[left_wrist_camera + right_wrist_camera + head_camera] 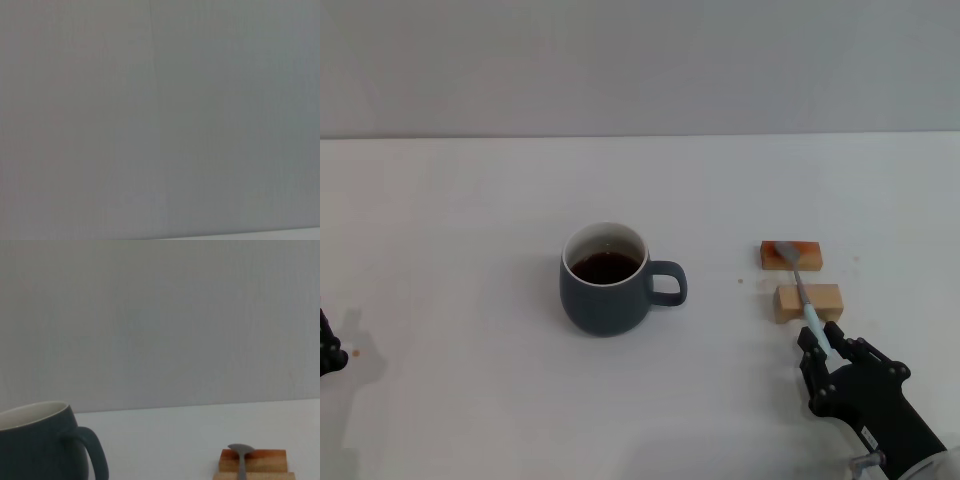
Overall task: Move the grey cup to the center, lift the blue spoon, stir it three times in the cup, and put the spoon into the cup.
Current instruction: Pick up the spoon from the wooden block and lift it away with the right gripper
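Mid-table, the rounded slate-grey ceramic cup with dark liquid sits centred, handle toward the slim blue-handled metal spoon lying across two small wooden blocks. Right gripper straddles the handle's end, fingers spread; next: pinch and lift. Left gripper parked at the edge, mostly cut off.

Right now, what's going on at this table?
The robot is set up to stir a drink. The grey cup, with dark liquid inside, stands near the middle of the white table. The blue spoon lies across two wooden blocks to the cup's right. The right tool is at the spoon's handle end, its fingers either side of it, not yet lifting. The left tool sits idle at the table's left edge.
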You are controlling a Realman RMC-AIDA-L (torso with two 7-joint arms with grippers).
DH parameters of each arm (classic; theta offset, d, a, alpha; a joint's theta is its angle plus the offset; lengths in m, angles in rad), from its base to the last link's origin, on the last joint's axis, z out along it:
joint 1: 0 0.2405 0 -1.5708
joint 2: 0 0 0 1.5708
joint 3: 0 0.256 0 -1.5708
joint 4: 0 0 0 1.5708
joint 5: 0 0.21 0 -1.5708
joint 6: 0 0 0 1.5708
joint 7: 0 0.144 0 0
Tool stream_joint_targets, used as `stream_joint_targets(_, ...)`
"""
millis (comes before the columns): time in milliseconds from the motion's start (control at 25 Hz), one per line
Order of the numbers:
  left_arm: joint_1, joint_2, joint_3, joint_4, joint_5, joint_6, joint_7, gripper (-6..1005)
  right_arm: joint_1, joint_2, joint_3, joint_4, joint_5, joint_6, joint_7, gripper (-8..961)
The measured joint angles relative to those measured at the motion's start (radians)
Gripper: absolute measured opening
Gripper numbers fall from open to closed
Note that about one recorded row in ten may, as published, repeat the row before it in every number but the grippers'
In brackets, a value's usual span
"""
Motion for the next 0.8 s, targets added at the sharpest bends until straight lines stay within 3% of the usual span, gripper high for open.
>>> stream_joint_targets(600,-0.004,0.002,0.000,0.003,0.000,0.005,0.000,-1,-0.014,-0.007,-0.009,0.030,0.021,-0.041,-0.010,164)
stream_joint_targets(800,-0.004,0.001,0.001,0.003,0.000,0.006,0.000,-2,-0.032,-0.030,-0.022,0.106,0.017,-0.101,-0.047,163)
